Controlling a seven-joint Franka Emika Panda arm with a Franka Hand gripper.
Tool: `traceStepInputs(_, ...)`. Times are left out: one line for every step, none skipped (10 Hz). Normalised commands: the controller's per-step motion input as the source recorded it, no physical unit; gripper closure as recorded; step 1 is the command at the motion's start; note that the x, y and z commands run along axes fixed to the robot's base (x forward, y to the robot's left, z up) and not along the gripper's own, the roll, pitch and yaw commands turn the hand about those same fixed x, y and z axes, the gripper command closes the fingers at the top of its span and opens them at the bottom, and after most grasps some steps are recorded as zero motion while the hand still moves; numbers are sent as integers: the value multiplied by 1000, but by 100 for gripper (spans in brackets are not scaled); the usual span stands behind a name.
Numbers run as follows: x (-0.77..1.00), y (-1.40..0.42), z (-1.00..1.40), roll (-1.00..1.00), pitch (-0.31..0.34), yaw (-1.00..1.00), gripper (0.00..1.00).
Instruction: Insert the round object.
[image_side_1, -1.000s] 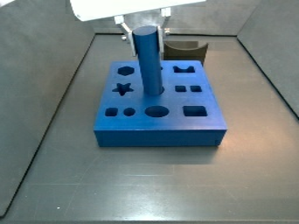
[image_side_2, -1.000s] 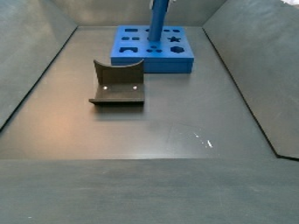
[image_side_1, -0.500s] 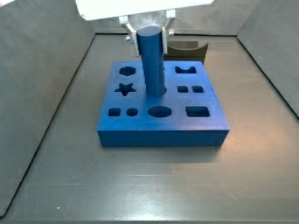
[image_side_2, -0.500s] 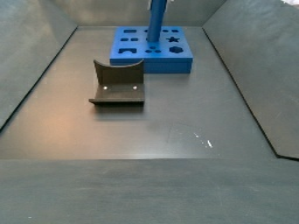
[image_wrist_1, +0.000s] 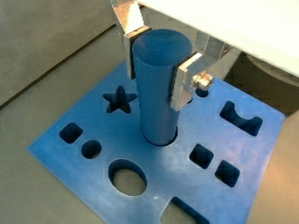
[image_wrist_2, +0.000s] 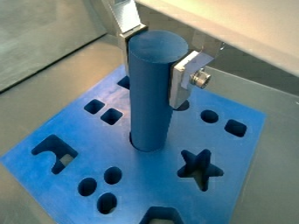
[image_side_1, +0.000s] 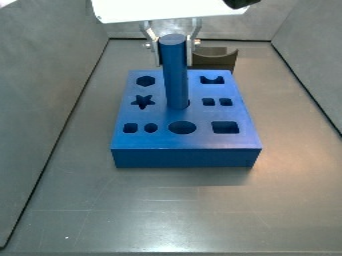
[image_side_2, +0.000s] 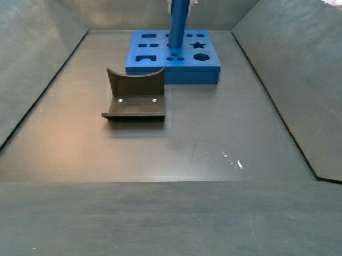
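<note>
While clamped on the peg (image_wrist_1: 159, 83), the gripper (image_wrist_1: 158, 54) sits above the block (image_wrist_1: 105, 144). Peg upright, its lower end in the block's centre hole.

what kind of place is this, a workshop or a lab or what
Most likely a robot test cell in a lab. A grey walled bin holds only a blue shape-sorting block and a dark fixture, while the end effector above the block grips a blue cylinder.
</note>
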Motion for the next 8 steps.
traceStepInputs(349,-91,-214,157,360,-271,100)
traceStepInputs(0,37,-9,0,0,3,100)
traceStepInputs(66,0,-189,366,174,137,100)
traceStepInputs(131,0,-14,483,280,54,100)
traceStepInputs(129,0,-237,169,164,-3,100)
traceStepInputs(0,0,0,-6,-53,0,100)
traceStepInputs(0,34,0,-31,-41,0,100)
traceStepInputs(0,0,0,0,0,0,100)
